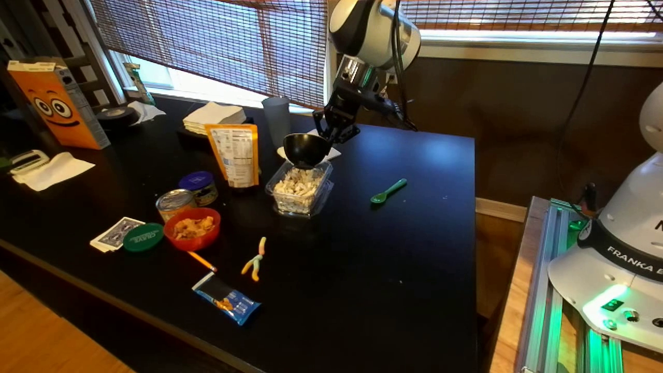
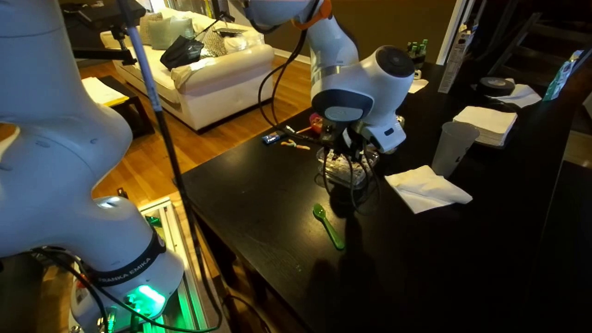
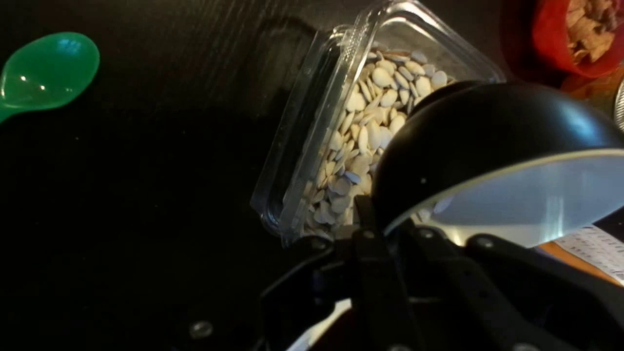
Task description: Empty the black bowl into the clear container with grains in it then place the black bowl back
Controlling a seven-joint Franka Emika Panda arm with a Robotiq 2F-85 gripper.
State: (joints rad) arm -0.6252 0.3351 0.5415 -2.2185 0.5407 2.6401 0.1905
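Orange box (image 1: 57, 106): one, upright at the far left in an exterior view.
Playing cards (image 1: 116, 234): spread over each other, number not clear.
Green lid (image 1: 143, 237): one, at the cards' edge.
Tins (image 1: 176, 204): two, just behind one red bowl (image 1: 194, 244).
Packet (image 1: 228, 300): one, blue.
Pouch (image 1: 234, 156): one, standing.
Sweets (image 1: 256, 263): three or so, touching.
Cup (image 1: 278, 116): one.
Clear container (image 1: 295, 207): one, under the raised black bowl (image 1: 303, 150), its grains (image 3: 375, 126) too many to count. The bowl's underside looks close to its rim; coming lower, it might catch and drag the light plastic along.
Black bowl: one, tilted above the container's far edge in an exterior view. In the wrist view its mouth is turned toward the pouch, so tipping further that way might send grains over the side. A few grains show by its lip; if they lie inside, turning back too soon would probably leave them there.
Gripper (image 3: 387, 224): one, its fingers pinching the black bowl's rim. A hold at one spot might let the bowl swivel if it knocks the container.
Spoon (image 1: 390, 190): one, green, well apart from the container.
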